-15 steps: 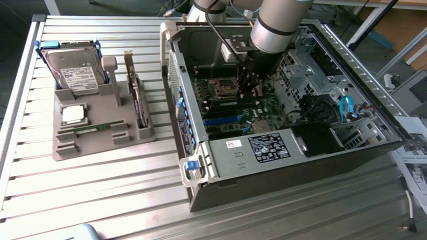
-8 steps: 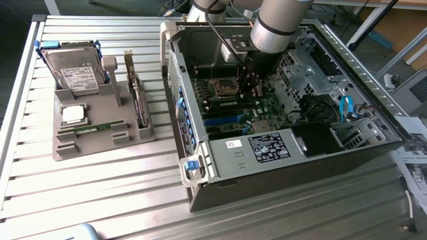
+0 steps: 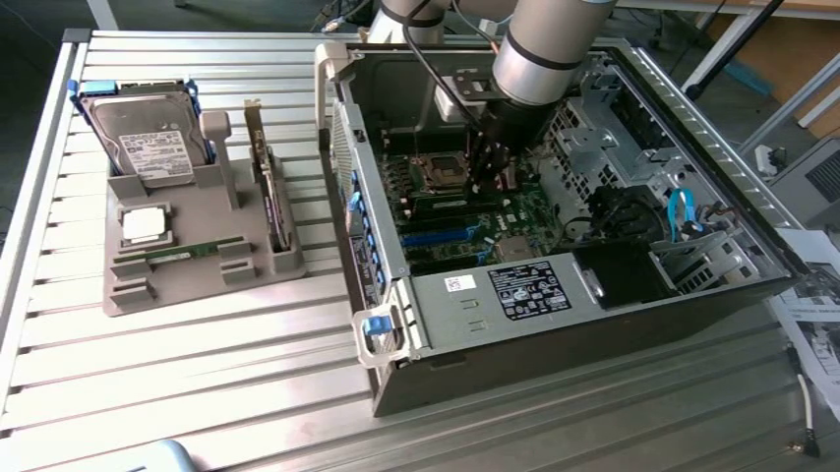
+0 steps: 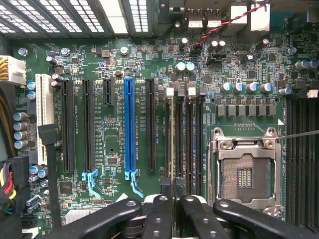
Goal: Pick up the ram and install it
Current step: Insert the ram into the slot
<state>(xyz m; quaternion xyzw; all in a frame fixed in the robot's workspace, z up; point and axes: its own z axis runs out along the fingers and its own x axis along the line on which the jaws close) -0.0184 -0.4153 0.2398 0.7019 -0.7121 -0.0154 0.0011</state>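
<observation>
- Wrist view, nearest: the two fingers of the gripper (image 4: 173, 185) are being pressed almost together. A thin yellow-green edge is being pinched between them, and it is being judged to be the ram (image 4: 172, 144), seen from its narrow side.
- Just beyond the fingertips, the ram is being held in line with the black memory slots (image 4: 188, 144), apparently over the one farthest from the processor socket (image 4: 245, 172). Whether it is already touching that slot cannot be told.
- For this step, a straight and even push is being called for. The stick is best being kept parallel to the slot along its whole length, so that both ends are being seated together.
- The white latches (image 4: 170, 91) at the far end of the slots are being worth a check, because a closed latch is likely blocking the stick. The notch of the ram cannot be seen, so its match with the slot is not being confirmed.
- A long black expansion slot (image 4: 151, 124) is lying just beside, so any sideways drift is being risked there.
- Farther, in the exterior view, the arm (image 3: 552, 49) is being held steeply downward into the open computer case (image 3: 591, 344), with the wrist pointing at the motherboard.
- Farthest, well apart on the exterior view's left, the grey tray (image 3: 197, 285) is carrying the hard drive (image 3: 155, 147).
</observation>
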